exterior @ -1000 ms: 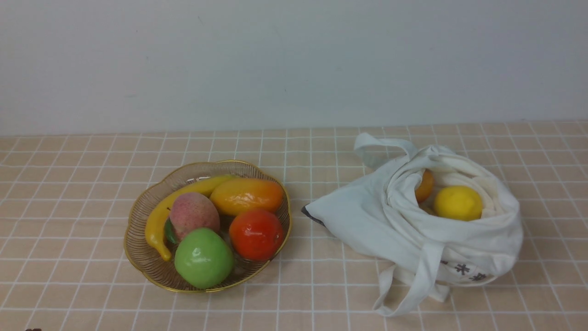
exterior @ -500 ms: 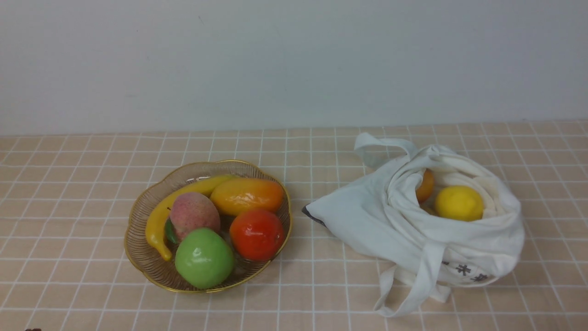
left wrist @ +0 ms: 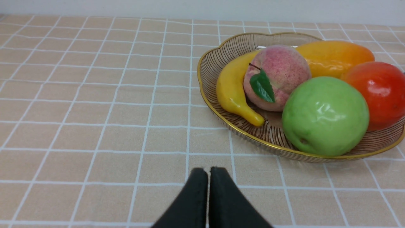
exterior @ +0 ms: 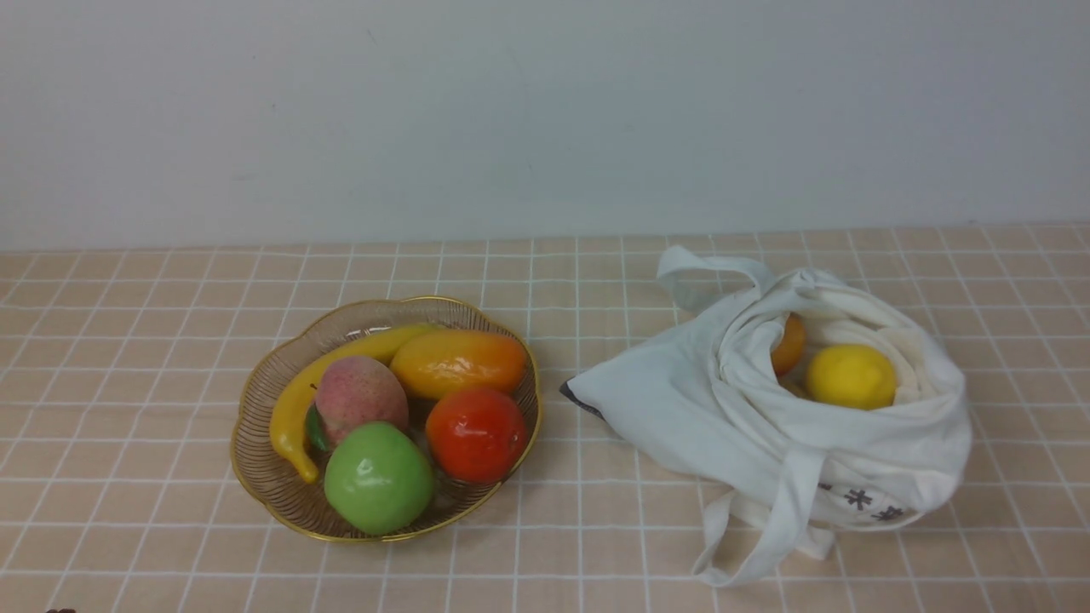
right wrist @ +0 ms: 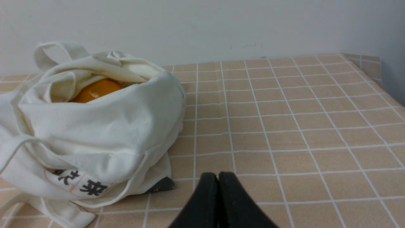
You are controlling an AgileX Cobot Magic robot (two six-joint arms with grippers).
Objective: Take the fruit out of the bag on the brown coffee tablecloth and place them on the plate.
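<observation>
The lemon (exterior: 850, 375) was seen inside the bag (exterior: 749, 409) at three o'clock of the plate (exterior: 255, 477); both arms' fingers (left wrist: 207, 177) were pressed together, empty; loose cloth could be snagged.

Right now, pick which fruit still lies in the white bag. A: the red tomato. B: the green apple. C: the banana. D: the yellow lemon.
D: the yellow lemon sits in the open mouth of the bag, next to an orange fruit, while the other three lie in the plate.
</observation>
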